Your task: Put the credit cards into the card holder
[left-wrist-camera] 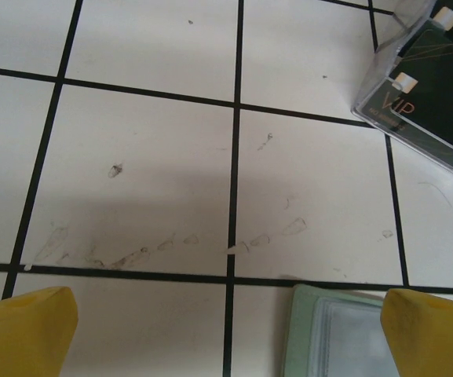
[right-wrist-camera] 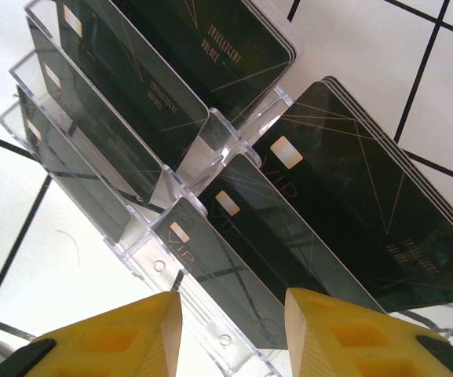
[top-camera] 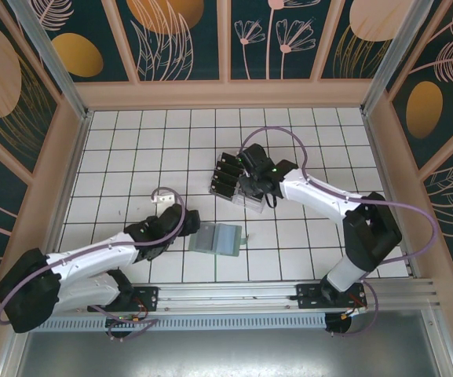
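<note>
Drawing a card from the rack looks to be the step in hand. White tiled table (top-camera: 132,133), glossy with dark grout lines, carries a clear slotted plastic rack (right-wrist-camera: 144,251) holding the credit cards (right-wrist-camera: 352,212), which are thin, black and faintly gold-lined. The card holder (top-camera: 216,238), flat and sage-green, lies near the rack, just beside the left pincer (left-wrist-camera: 230,345), its jaws wide apart. The right pincer (right-wrist-camera: 230,314) straddles the front card, jaws apart, unclamped. Next it probably needs a square pinch on that slick edge, then a straight lift.

Black credit cards (right-wrist-camera: 352,196), gold-lined; sage-green card holder (top-camera: 218,238); white black-gridded table (top-camera: 132,157).
</note>
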Controlling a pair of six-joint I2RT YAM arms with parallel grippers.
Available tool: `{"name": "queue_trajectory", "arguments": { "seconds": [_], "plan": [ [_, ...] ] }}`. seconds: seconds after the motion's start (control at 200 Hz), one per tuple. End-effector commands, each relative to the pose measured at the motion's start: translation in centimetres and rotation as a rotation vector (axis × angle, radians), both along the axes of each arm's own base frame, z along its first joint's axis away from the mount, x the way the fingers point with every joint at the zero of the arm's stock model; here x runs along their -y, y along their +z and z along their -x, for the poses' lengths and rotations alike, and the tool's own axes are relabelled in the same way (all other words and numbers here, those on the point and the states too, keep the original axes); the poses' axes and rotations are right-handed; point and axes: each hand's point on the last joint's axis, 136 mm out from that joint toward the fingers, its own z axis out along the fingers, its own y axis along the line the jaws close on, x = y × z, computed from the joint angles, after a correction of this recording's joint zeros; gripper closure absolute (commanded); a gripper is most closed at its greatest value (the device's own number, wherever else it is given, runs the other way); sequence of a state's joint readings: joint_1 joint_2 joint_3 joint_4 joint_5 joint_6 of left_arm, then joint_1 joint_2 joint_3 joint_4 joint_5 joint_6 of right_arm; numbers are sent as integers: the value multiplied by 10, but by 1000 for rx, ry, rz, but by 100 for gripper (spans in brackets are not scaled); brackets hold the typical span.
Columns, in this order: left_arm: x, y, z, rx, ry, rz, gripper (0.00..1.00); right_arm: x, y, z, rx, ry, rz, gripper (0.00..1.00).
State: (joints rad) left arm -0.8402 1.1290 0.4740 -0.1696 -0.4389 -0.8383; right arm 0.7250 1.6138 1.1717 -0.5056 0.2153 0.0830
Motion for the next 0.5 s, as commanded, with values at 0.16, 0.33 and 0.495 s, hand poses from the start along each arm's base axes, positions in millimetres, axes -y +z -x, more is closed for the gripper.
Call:
{"name": "queue_trajectory", "arguments": {
  "seconds": [0.16, 0.33, 0.495],
  "plan": [
    [21, 3, -23, -38, -82, 53, 1, 4, -11, -12, 9, 5, 92, 62],
    [25, 2, -27, -46, -89, 68, 1, 4, -22, -9, -5, 25, 127, 64],
    [25, -2, -26, -54, -89, 70, 1, 2, -29, -4, -19, 56, 155, 67]
  ]
}}
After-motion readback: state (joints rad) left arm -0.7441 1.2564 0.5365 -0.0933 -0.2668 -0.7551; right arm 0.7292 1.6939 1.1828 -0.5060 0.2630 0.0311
